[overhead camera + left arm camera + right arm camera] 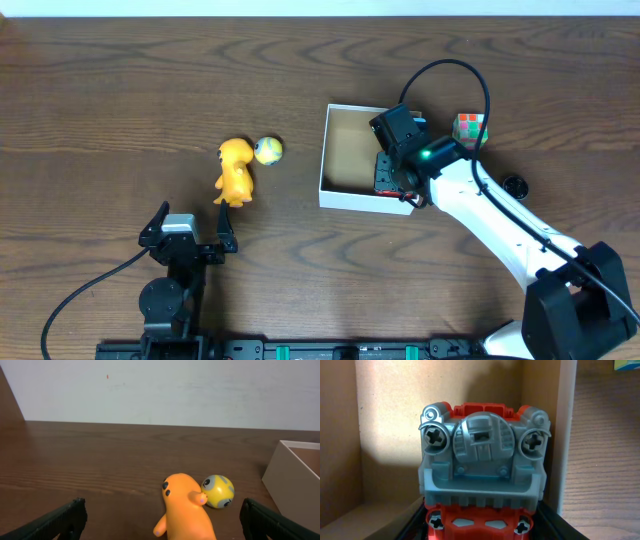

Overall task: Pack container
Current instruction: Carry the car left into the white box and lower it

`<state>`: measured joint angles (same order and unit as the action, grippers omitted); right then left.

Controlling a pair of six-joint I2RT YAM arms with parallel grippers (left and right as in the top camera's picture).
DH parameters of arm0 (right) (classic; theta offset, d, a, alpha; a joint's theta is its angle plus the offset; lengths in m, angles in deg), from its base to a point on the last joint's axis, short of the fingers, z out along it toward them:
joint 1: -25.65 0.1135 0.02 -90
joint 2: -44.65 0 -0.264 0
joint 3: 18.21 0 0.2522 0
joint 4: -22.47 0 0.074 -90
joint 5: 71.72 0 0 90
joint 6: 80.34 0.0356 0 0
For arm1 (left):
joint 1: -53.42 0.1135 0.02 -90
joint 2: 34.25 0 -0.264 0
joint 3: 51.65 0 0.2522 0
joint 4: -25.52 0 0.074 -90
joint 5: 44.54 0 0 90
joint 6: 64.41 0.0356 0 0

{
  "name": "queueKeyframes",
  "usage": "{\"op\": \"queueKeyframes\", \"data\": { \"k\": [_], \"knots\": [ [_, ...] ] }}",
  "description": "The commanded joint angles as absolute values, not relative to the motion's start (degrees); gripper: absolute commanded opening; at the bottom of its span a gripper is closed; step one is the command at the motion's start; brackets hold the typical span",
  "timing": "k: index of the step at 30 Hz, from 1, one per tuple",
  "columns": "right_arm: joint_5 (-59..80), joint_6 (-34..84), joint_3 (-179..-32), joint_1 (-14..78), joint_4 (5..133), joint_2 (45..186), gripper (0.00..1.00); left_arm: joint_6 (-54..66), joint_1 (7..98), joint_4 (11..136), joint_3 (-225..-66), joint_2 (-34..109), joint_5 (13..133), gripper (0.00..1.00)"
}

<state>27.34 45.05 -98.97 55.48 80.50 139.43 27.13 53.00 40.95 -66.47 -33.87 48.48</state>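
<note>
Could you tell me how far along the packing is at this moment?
Done: nothing else shows inside the container. In hand: the right gripper appears to hold a red and grey toy inside the container, seemingly placing it. Left: the orange figure, the yellow ball and the colour cube sit on the table; the left gripper is open near the figure.

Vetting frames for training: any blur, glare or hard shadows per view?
Overhead: sharp, even light, no glare. Left wrist: orange toy and ball in focus. Right wrist: red-and-grey toy crisp, fills the frame; shadow across the container's brown inside behind it.
</note>
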Motion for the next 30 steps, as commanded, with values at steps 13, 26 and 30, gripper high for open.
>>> {"op": "queueKeyframes", "data": {
  "k": [13, 26, 30],
  "knots": [
    [28.6, 45.6, -99.7, 56.0, 81.0, 139.2, 0.44, 27.5, 53.3, 43.3, -65.7, -33.9, 47.8, 0.98],
    [28.6, 45.6, -99.7, 56.0, 81.1, 139.2, 0.63, 27.5, 53.3, 43.3, -65.7, -33.9, 47.8, 0.98],
    [28.6, 45.3, -99.7, 56.0, 81.5, 139.2, 0.66, 27.5, 53.3, 43.3, -65.7, -33.9, 47.8, 0.98]
  ]
}}
